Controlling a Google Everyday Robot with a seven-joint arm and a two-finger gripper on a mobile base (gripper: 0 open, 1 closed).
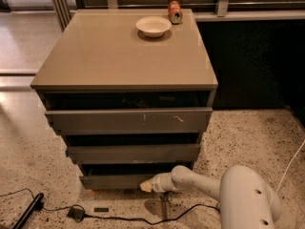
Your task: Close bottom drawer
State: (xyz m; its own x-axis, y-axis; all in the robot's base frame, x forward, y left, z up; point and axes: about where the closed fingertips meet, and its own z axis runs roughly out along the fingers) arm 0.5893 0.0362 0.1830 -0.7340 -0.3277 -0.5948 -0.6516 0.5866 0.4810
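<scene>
The bottom drawer is the narrowest and lowest grey-taupe front of the cabinet, standing out only a little with a dark gap above it. My gripper is low near the floor, at the end of the white arm coming from the lower right. Its pale tip rests against the right part of the bottom drawer's front. The middle drawer and the top drawer with pale scratch marks sit above it, each slightly out.
A white bowl and an orange can stand on the cabinet top. A black cable and a plug lie on the speckled floor in front. A white cable runs at the right.
</scene>
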